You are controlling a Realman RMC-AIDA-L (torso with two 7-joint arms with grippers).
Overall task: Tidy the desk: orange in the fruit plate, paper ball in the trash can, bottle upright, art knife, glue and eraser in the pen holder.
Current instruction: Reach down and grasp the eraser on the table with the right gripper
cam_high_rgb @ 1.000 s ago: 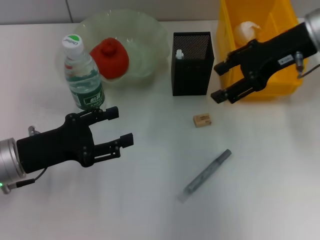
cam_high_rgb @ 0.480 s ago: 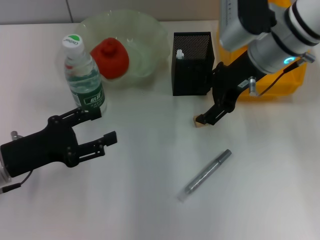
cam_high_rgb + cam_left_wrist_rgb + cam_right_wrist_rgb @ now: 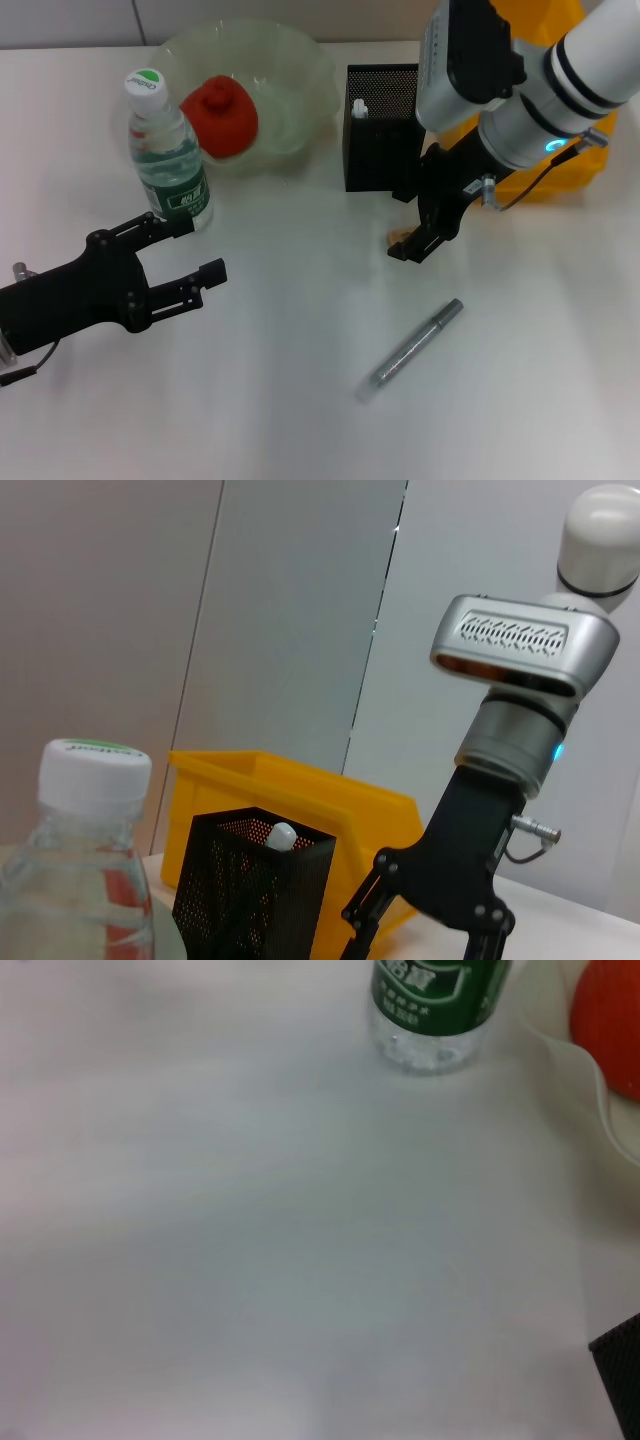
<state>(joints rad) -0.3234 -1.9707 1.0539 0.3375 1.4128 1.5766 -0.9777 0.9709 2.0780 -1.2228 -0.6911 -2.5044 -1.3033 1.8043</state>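
The tan eraser (image 3: 396,238) lies in front of the black mesh pen holder (image 3: 385,130), mostly covered by my right gripper (image 3: 412,243), which points down over it. In the left wrist view the right gripper (image 3: 425,935) has its fingers spread. The bottle (image 3: 165,150) stands upright beside the fruit plate (image 3: 300,60), which holds the orange (image 3: 220,115). My left gripper (image 3: 200,248) hovers open just in front of the bottle. The grey art knife (image 3: 415,350) lies on the table nearer me. The right arm hides most of the yellow trash can (image 3: 565,175); the paper ball is hidden.
A white-tipped thing (image 3: 359,107) stands inside the pen holder. The right wrist view shows the bottle's base (image 3: 430,1010), the orange (image 3: 610,1030) and bare white table (image 3: 250,1260). The table's front left part holds nothing but my left arm.
My right arm swung from over the trash can down to the eraser in front of the pen holder. My left gripper drew back a little toward the left, staying open.
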